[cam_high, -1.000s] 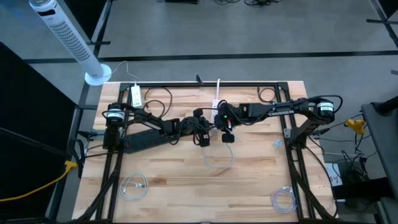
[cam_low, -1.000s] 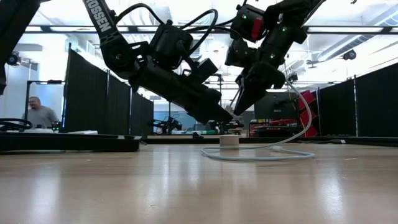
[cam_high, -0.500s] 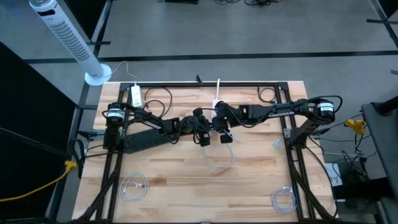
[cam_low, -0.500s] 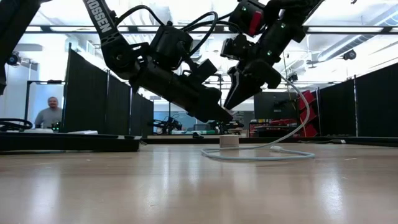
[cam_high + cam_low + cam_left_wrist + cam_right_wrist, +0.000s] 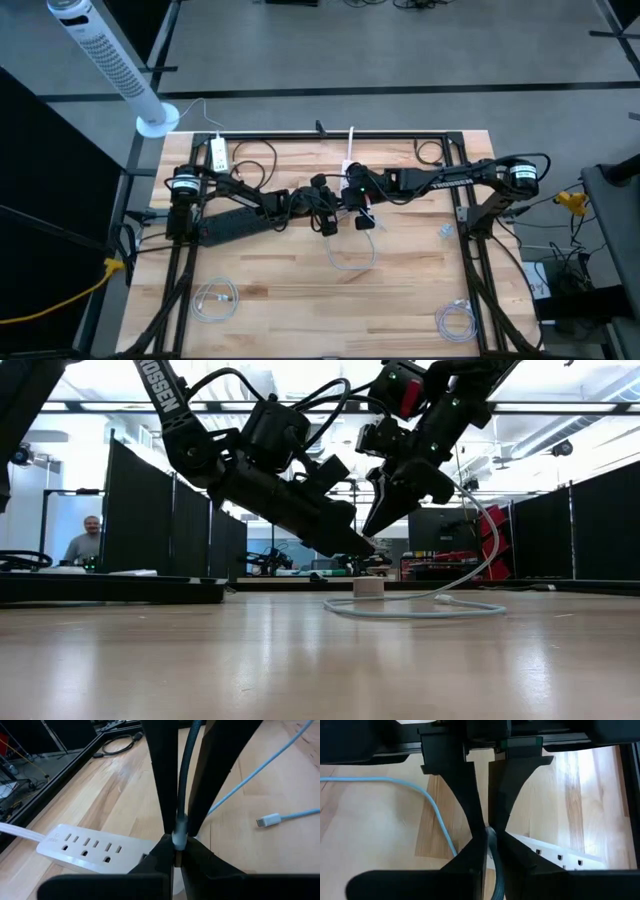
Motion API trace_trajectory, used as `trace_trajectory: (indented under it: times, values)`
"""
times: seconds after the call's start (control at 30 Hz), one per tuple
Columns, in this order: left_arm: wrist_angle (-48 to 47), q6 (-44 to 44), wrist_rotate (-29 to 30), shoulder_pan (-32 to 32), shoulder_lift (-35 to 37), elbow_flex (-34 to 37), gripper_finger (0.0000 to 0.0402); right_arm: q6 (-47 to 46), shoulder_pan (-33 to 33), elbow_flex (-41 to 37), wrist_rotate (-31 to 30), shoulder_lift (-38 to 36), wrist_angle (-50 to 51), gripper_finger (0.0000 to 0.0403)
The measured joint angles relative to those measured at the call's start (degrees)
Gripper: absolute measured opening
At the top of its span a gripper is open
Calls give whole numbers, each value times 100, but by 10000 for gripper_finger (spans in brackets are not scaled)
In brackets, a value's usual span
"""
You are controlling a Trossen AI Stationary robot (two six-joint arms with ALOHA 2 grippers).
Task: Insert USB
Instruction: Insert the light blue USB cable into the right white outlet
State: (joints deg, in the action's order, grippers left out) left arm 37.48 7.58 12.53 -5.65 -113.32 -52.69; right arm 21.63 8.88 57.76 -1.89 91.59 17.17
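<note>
USB cable (image 5: 187,775) is held over the middle of the wood table (image 5: 280,290), a bit toward 12 o'clock; it is dark w/ a white sleeve at its end, and that end sits right at the fingertips. Left gripper (image 5: 176,851) is closed tight on the cable; the cable runs up btwn its two fingers. Right gripper (image 5: 490,836) is also pinched together on a grey cable, w/ no gap to see; I can't tell if it is the same cable. In the low view both grippers point down and their tips are very near each other, above the table, not touching it. White power strip (image 5: 95,851) lies flat on the table just past the left fingertips; its sockets face up. A pale cable loops out on the table at 6 o'clock from the grippers. Loose plug (image 5: 268,820) on a light blue cable lies near, at rest. White tower fan (image 5: 110,65) stands off the table at 10 o'clock. A person (image 5: 90,542) is far back in the room.
</note>
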Motion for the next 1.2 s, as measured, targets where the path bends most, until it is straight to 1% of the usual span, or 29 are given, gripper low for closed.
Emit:
trace_trajectory:
  times: [0.23,0.33,0.43,0.6,0.77,0.87,1.03,1.2]
  values:
    - [2,-26,24,0,0,7,7,-30,0,0,24,44,35,63]
    - [13,-40,33,-2,0,7,7,-103,2,-2,20,44,15,69]
    - [15,-40,7,0,0,7,7,-110,2,-2,16,77,9,56]
    - [-7,-40,-53,-1,0,9,7,-132,4,-2,-4,164,-70,16]
    - [-7,-2,-72,11,0,13,9,-161,0,-7,-90,168,-100,14]
    - [-5,53,-97,11,13,10,33,-227,0,-7,-103,121,-98,14]
    - [-51,141,-111,13,46,-2,92,-167,3,-11,-99,-82,-87,14]
    - [-294,156,-112,15,99,59,139,-277,167,-11,-99,-127,114,14]
